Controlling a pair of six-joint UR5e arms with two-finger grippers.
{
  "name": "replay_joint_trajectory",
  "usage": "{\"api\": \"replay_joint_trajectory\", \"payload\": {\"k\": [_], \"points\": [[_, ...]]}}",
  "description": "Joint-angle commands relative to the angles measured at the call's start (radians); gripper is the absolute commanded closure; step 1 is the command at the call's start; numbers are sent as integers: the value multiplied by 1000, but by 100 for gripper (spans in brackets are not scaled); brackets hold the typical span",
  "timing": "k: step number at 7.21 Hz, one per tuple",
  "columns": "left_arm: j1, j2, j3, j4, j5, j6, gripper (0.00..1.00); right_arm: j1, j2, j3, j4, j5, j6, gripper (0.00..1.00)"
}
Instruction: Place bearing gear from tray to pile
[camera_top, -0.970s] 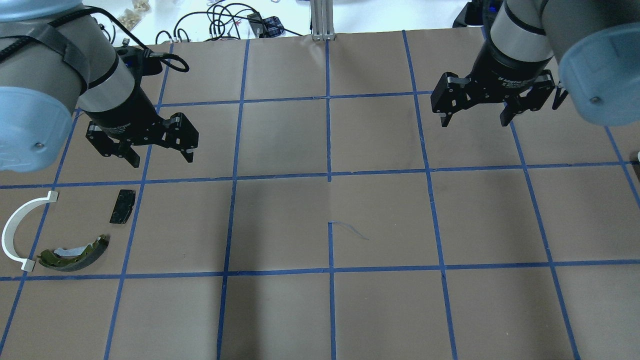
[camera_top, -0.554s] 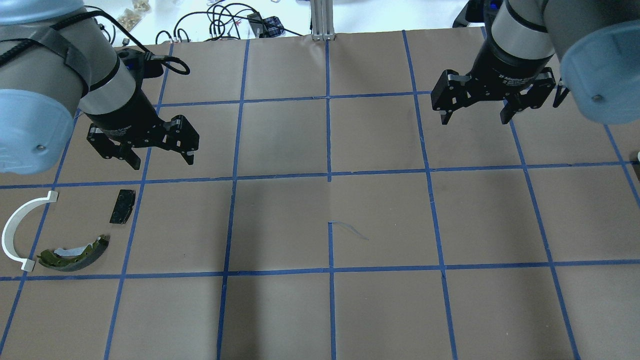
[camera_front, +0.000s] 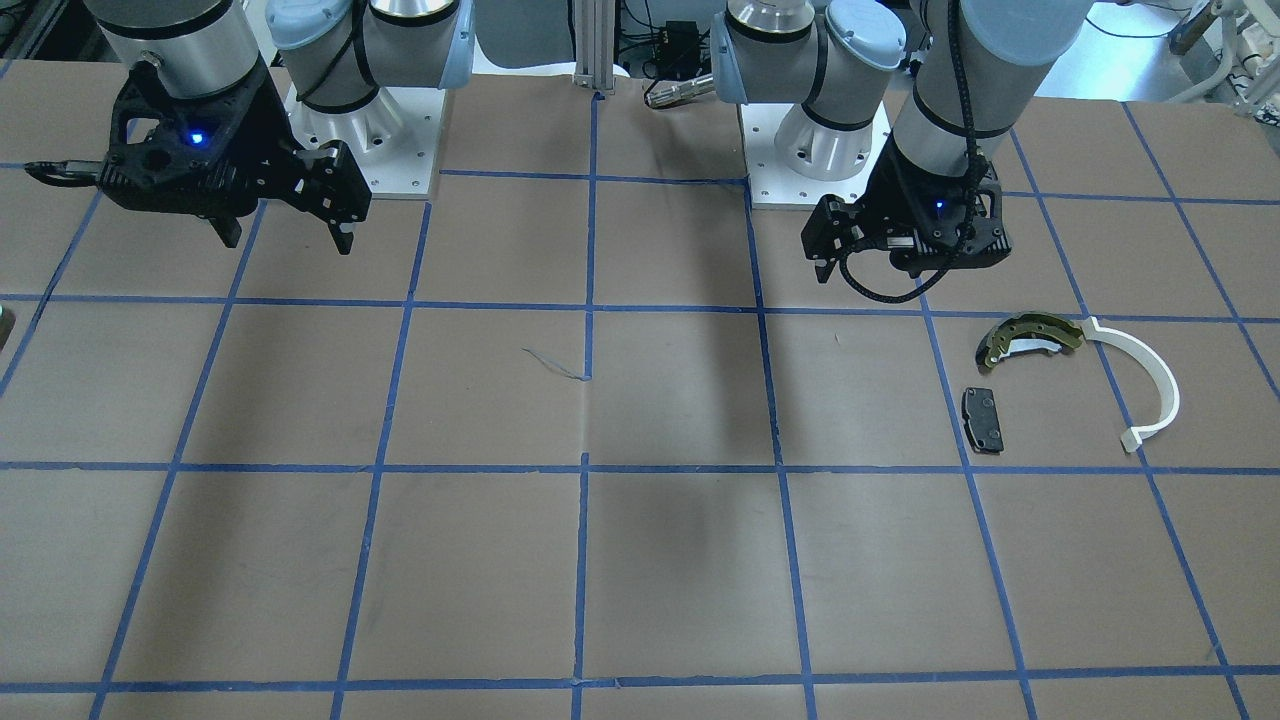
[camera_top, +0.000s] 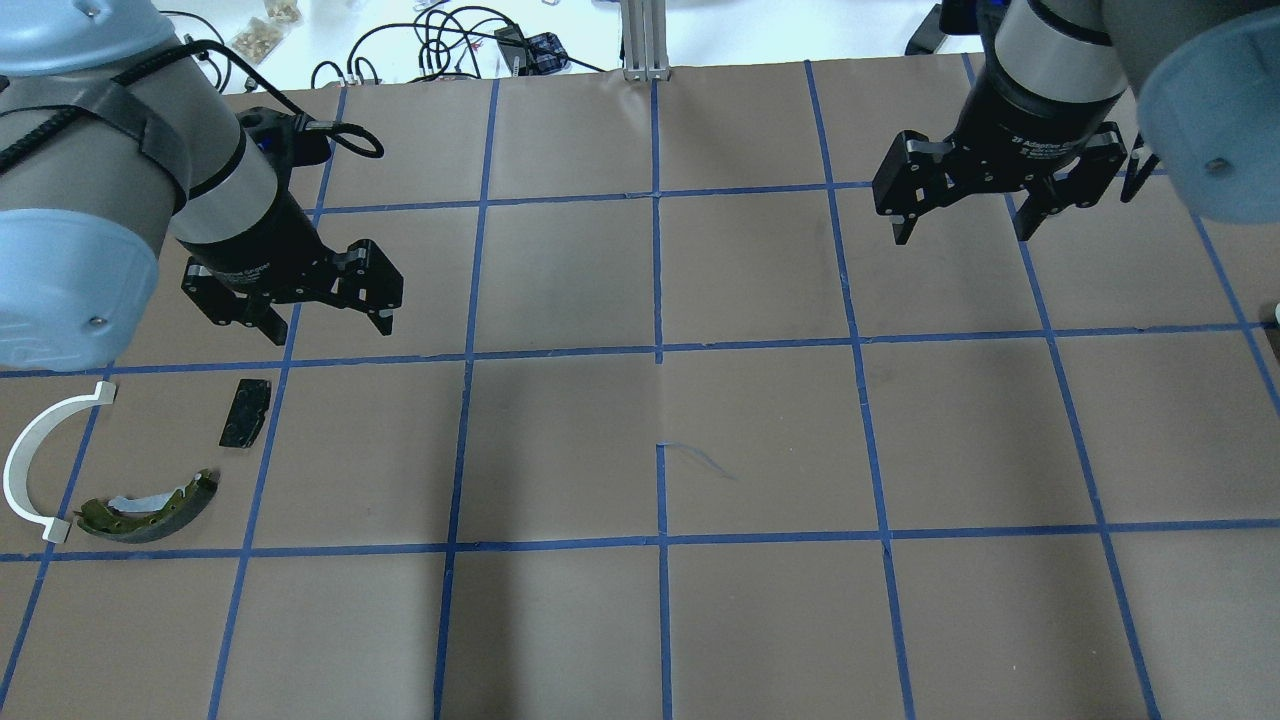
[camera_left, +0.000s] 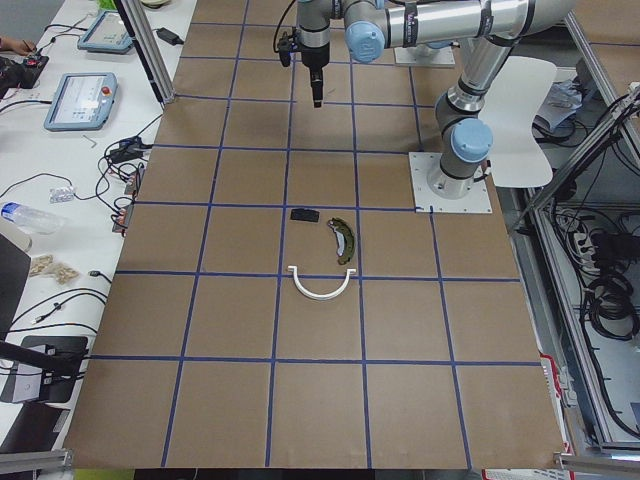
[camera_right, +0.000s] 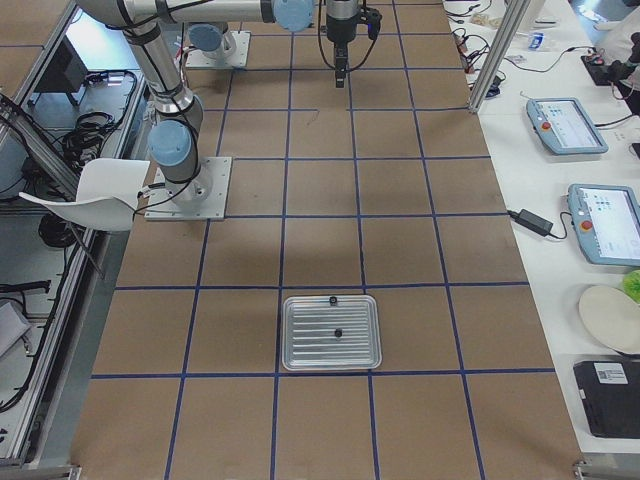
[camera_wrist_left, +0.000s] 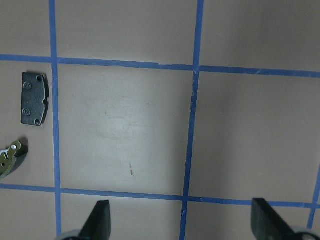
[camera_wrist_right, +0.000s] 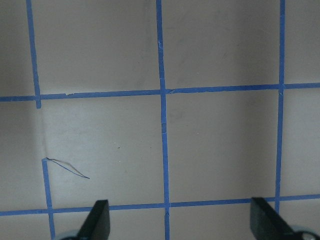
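Both of my hands hang above the brown table (camera_top: 560, 450) with its blue tape grid, and both are empty. My left gripper (camera_top: 328, 330) has its fingers spread wide with nothing between them. My right gripper (camera_top: 960, 235) is spread just as wide and also grips nothing. The bearing gear (camera_right: 338, 333) shows as a tiny black dot near the middle of a ribbed metal tray (camera_right: 300, 350) at the table's end on my right, well apart from both grippers. A second black speck (camera_right: 332, 299) sits at the tray's edge that faces my arms. The pile (camera_left: 344, 240) lies near my left gripper: a dark grey rectangular pad (camera_top: 246, 412), an olive-gold curved shoe (camera_front: 1030, 322), and a white arc strip (camera_front: 1168, 392) whose end is just beside the shoe.
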Motion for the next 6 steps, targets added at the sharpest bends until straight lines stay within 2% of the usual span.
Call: {"api": "replay_joint_trajectory", "payload": {"k": [1, 4, 5, 6], "points": [[0, 17, -51, 60, 3, 1, 0, -1, 2, 2, 9, -7, 1, 0], [2, 41, -112, 129, 3, 1, 0, -20, 0, -1, 8, 2, 12, 0], [4, 46, -132, 155, 4, 1, 0, -63, 3, 1, 2, -9, -42, 0], [2, 51, -138, 166, 4, 1, 0, -182, 3, 5, 2, -10, -240, 0]]}}
